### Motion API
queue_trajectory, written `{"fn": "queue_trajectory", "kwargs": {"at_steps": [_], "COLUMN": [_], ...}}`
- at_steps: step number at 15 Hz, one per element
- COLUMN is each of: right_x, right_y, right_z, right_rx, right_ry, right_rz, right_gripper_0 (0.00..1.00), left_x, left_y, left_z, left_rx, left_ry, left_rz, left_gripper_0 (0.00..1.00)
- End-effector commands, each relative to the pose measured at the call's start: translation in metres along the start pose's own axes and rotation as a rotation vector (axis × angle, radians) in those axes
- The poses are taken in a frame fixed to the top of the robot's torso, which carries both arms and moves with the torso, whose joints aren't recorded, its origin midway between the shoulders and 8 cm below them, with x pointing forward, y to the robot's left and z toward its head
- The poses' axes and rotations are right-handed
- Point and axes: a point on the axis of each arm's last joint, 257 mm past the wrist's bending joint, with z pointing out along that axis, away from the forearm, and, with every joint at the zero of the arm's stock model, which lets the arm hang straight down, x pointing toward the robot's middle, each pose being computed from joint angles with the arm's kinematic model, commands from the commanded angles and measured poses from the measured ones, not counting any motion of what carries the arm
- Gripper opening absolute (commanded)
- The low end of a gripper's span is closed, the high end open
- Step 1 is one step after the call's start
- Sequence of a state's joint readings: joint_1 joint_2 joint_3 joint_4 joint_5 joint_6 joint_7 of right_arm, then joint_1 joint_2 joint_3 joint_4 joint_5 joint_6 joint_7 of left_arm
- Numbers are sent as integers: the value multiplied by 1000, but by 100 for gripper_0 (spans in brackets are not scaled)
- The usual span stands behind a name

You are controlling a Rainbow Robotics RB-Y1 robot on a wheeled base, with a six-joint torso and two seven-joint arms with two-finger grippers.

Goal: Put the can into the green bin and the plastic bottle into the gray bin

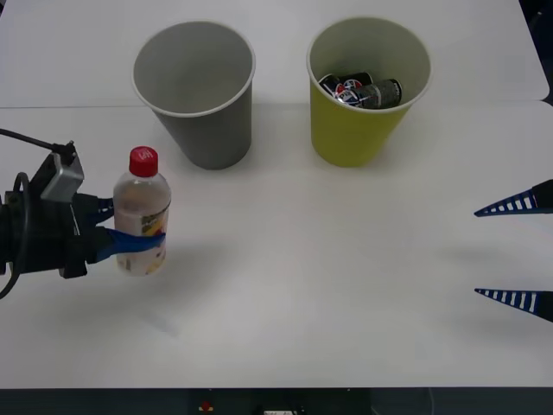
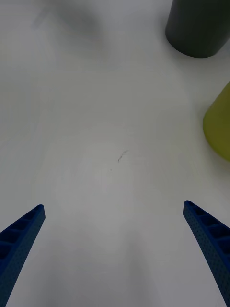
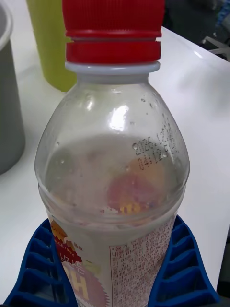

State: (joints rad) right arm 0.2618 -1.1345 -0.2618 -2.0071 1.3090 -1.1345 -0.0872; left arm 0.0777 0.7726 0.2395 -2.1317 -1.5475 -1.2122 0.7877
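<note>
Can step looked done: dark cans (image 1: 367, 92) lay inside the green bin (image 1: 359, 138), far right. Bottle step was in hand. Left gripper (image 1: 138, 241) was clamped around the bottle (image 1: 143, 212) at its label, bottle upright at near left, base well clear of the table (image 1: 328, 285). The gray bin (image 1: 203, 130) stood far of it, slightly right, with nothing visible inside. Right gripper (image 1: 517, 251) sat idle at the right edge, fingers spread wide, holding nothing. Next move as I judged it: lift clear of the gray rim, carry far and a bit right, centre over the opening, release. Risk: clipping the rim and tipping the bin.
</note>
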Motion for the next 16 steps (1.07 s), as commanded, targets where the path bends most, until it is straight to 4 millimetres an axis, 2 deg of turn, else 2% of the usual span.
{"fn": "queue_trajectory", "kwargs": {"at_steps": [1,6,11,16], "right_x": [0,0,0,0], "right_y": [0,0,0,0], "right_z": [0,0,0,0], "right_rx": [0,0,0,0], "right_ry": [0,0,0,0], "right_rz": [0,0,0,0], "right_gripper_0": [100,100,100,100], "left_x": [-19,-63,-108,-153], "left_y": [4,10,47,92], "left_z": [-13,-24,-34,-27], "left_rx": [-74,-132,-128,-138], "left_ry": [32,63,107,184], "left_rz": [-76,-81,-24,3], "left_gripper_0": [0,0,0,0]}}
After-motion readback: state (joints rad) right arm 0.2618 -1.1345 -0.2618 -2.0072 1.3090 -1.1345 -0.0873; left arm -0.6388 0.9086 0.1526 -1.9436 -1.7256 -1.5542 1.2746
